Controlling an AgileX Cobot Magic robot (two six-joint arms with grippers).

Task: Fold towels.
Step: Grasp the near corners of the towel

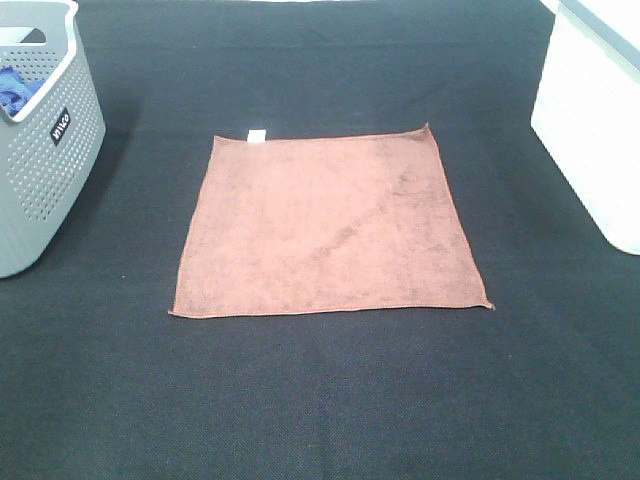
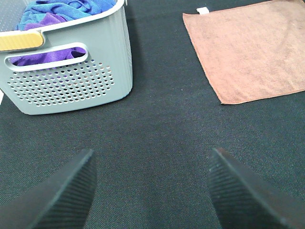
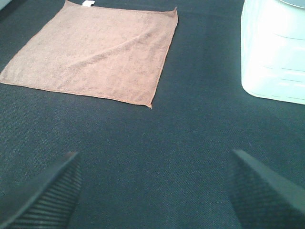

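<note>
A terracotta square towel (image 1: 328, 225) lies flat and unfolded on the black table, with a small white tag (image 1: 257, 135) on its far edge. It also shows in the left wrist view (image 2: 250, 50) and in the right wrist view (image 3: 97, 50). My left gripper (image 2: 150, 188) is open and empty, over bare table near the towel's front left corner. My right gripper (image 3: 152, 191) is open and empty, over bare table near the towel's front right corner. Neither gripper shows in the high view.
A grey perforated basket (image 1: 40, 150) stands at the left edge; the left wrist view shows blue and purple cloths (image 2: 57, 12) in it. A white bin (image 1: 595, 120) stands at the right edge. The black table (image 1: 320, 400) extends in front of the towel.
</note>
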